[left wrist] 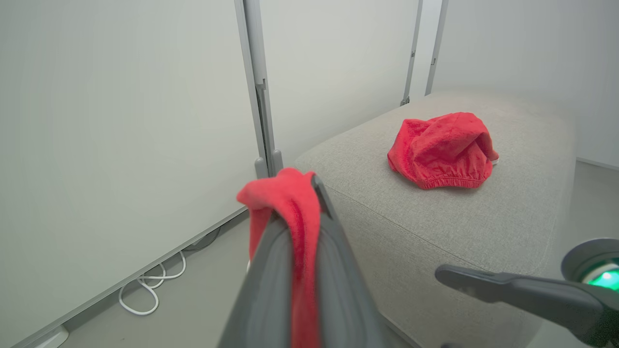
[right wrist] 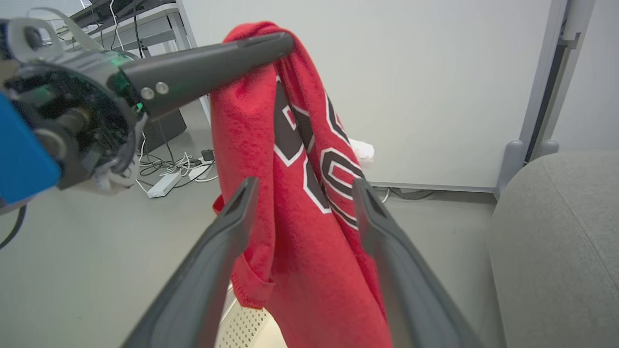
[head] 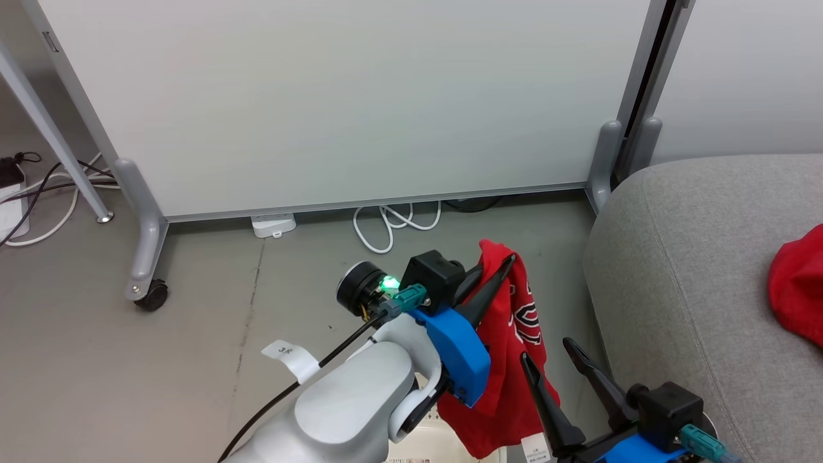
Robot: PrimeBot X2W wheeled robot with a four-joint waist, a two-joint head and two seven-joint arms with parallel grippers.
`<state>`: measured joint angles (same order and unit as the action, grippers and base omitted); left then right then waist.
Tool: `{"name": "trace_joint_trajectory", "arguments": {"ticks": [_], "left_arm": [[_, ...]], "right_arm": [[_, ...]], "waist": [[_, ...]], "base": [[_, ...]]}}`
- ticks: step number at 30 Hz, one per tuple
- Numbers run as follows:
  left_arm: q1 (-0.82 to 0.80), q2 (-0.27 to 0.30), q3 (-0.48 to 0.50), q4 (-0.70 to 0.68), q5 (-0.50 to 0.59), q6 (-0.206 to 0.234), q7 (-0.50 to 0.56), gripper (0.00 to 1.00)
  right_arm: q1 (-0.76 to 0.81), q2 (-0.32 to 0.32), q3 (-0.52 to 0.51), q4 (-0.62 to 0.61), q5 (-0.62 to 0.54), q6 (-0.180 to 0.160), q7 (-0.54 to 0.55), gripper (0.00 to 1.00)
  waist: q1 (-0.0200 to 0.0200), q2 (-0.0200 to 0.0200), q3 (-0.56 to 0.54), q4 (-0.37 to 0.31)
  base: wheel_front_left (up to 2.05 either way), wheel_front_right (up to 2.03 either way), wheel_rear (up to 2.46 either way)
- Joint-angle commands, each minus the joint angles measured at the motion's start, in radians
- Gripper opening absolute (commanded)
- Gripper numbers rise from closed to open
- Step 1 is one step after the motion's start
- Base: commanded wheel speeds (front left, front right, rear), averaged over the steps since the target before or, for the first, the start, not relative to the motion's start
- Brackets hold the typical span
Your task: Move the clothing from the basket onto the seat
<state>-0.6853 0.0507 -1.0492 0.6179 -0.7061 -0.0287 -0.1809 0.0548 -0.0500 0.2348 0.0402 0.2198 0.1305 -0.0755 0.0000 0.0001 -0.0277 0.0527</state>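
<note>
The left claw (head: 506, 263) is clamped on the top edge of a red garment (head: 522, 334), which hangs straight down from the closed fingers, clear of the grey floor (head: 128, 373). Dark letters edged in white run down the cloth. Its lower end dangles over a corner of the cream basket (right wrist: 244, 331), whose perforated wall shows in the right wrist view. The right claw (head: 546, 350) sits lower and to the right, its 2 fingers apart and gripping nothing; the hanging cloth shows beyond the gap, and whether they touch it I cannot tell. The grey seat (head: 694, 270) stands just to the right. Another red garment (head: 797, 289) lies crumpled on top of it, well apart from the held one. Behind stands a white panel (head: 334, 96) on castors, with white cables (head: 392, 225) looped beneath it.
</note>
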Motion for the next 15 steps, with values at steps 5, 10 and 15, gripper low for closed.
{"name": "trace_joint_trajectory", "arguments": {"ticks": [5, 10, 15], "left_arm": [[-0.051, 0.0, -0.049, -0.016, -0.045, 0.028, -0.006, 0.0], [-0.063, 0.0, -0.075, 0.002, -0.079, 0.038, -0.018, 0.0], [-0.074, 0.0, -0.102, 0.013, -0.105, 0.045, -0.031, 0.0]], "right_arm": [[0.008, -0.001, 0.001, -0.005, -0.009, 0.001, 0.009, 1.0], [0.004, -0.001, 0.005, -0.006, -0.009, 0.001, 0.01, 1.0], [-0.003, -0.001, 0.009, 0.001, -0.006, 0.001, 0.011, 1.0]], "waist": [[0.0, -0.0001, 0.0, 0.002], [0.0, -0.0001, 0.004, -0.002], [0.0, -0.0001, 0.008, -0.007]], "base": [[0.0, 0.0, 0.0], [0.0, 0.0, 0.0], [0.0, 0.0, 0.0]]}}
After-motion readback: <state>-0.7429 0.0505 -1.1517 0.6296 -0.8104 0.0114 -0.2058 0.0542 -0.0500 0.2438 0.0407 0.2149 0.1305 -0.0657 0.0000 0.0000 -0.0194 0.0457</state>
